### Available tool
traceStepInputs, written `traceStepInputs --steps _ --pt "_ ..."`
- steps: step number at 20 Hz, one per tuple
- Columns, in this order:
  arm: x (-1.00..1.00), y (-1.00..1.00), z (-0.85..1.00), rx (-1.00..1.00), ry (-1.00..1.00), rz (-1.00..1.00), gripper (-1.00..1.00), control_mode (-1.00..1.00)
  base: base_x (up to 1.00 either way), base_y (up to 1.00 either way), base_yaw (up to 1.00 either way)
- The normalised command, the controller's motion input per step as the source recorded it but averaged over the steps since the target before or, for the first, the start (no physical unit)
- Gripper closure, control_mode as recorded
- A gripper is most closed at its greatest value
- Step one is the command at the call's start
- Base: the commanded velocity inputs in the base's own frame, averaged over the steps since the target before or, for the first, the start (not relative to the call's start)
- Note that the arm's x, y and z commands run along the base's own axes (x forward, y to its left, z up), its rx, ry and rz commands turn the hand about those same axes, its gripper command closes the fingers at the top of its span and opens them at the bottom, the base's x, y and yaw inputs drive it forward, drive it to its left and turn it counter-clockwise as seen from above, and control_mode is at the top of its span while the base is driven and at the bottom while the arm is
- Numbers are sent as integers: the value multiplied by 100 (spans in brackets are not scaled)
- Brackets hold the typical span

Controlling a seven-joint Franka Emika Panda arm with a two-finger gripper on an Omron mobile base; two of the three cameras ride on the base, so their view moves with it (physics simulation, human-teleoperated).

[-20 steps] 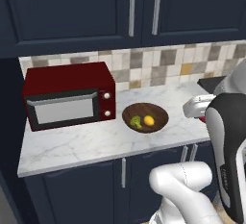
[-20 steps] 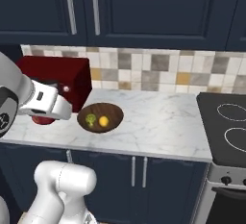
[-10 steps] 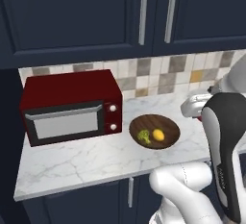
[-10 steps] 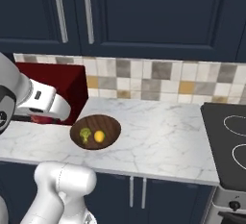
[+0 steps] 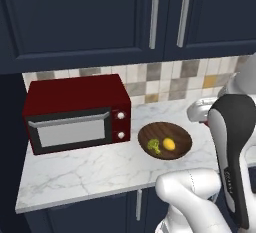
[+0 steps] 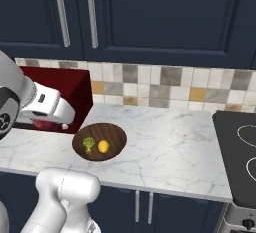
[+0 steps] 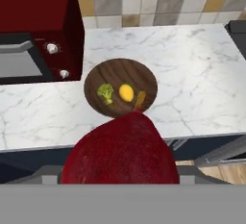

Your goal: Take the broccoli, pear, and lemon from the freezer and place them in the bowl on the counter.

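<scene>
Here the gripper (image 7: pixel 120 177) holds the dark red pear (image 7: pixel 120 151) between its jaws, above the desk (image 7: pixel 202 79) edge and just short of the bowl (image 7: pixel 139 74); broccoli (image 7: pixel 105 93) and lemon (image 7: pixel 126 92) lie side by side inside the bowl, beside the red microwave (image 5: pixel 75 112).

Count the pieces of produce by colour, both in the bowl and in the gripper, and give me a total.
Green: 1, the broccoli in the bowl
Yellow: 1, the lemon in the bowl
Dark red: 1, the pear held in the gripper
Total: 3
</scene>
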Motion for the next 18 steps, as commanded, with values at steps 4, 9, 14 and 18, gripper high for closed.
traceStepInputs --steps 4,9,14,18 --pt "14 0 -58 0 29 0 100 -100 0 0 0" --pt "24 0 -71 0 16 1 100 -100 0 0 0" --pt "74 0 -75 3 0 4 100 -100 0 0 0" --pt "80 0 -67 1 0 2 100 -100 0 0 0"
